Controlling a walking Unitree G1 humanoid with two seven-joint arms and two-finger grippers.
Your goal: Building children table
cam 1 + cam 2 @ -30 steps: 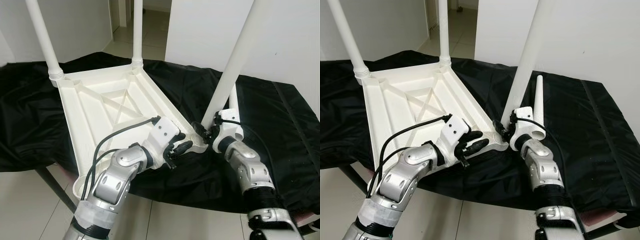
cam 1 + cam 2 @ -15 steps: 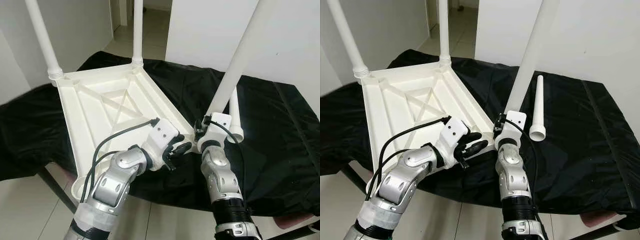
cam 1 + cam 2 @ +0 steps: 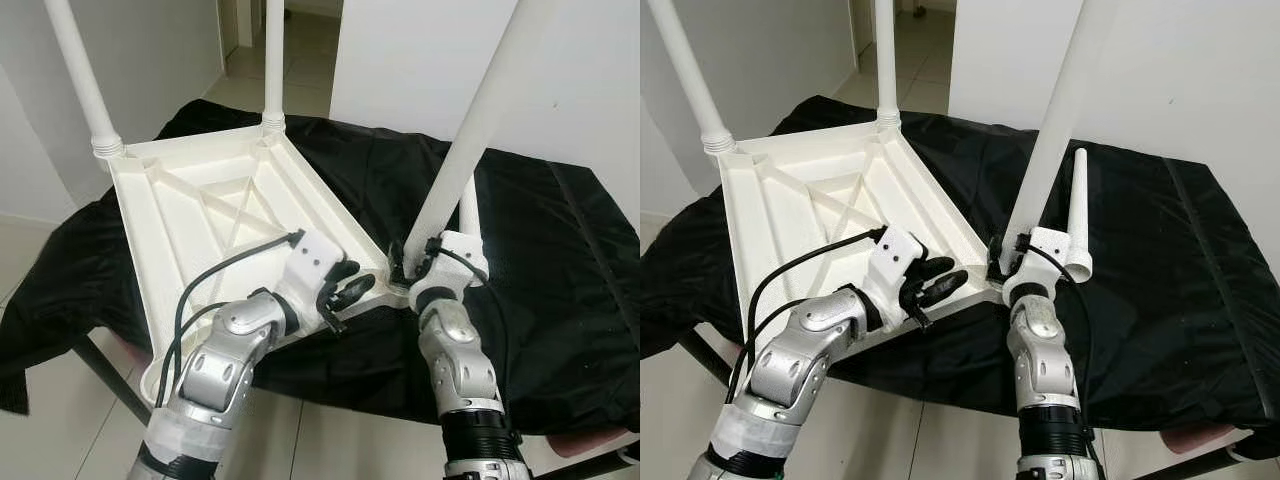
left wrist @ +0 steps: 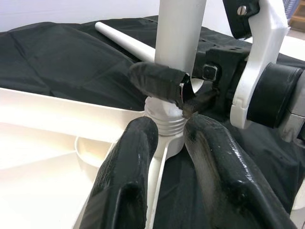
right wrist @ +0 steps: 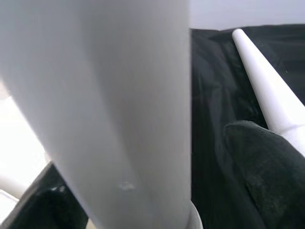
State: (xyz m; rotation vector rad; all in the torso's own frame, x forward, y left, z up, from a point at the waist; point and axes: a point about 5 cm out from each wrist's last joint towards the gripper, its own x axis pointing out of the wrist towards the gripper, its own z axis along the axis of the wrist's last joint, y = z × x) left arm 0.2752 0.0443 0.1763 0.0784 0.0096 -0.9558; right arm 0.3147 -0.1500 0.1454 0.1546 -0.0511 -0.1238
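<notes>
The white table top (image 3: 200, 220) lies upside down on a black cloth. Two white legs (image 3: 82, 80) (image 3: 273, 60) stand in its far corners. A third leg (image 3: 470, 130) rises tilted from the near right corner socket (image 4: 164, 124). My right gripper (image 3: 408, 265) is open around that leg just above the socket, and the leg (image 5: 119, 95) looms close in the right wrist view. My left gripper (image 3: 352, 290) is open over the table top's rim right beside the same corner, one finger on each side. A loose fourth leg (image 3: 1077, 215) lies on the cloth behind my right wrist.
The black cloth (image 3: 560, 260) drapes over a low stand whose dark metal leg (image 3: 110, 370) shows at the lower left. A white wall (image 3: 590, 80) rises behind it. Tiled floor (image 3: 60, 420) lies in front, and a doorway opens at the back.
My right forearm has swung back outward a little with its gripper open around the third leg's base. The left gripper stays over the rim. The camera has hardly shifted.
</notes>
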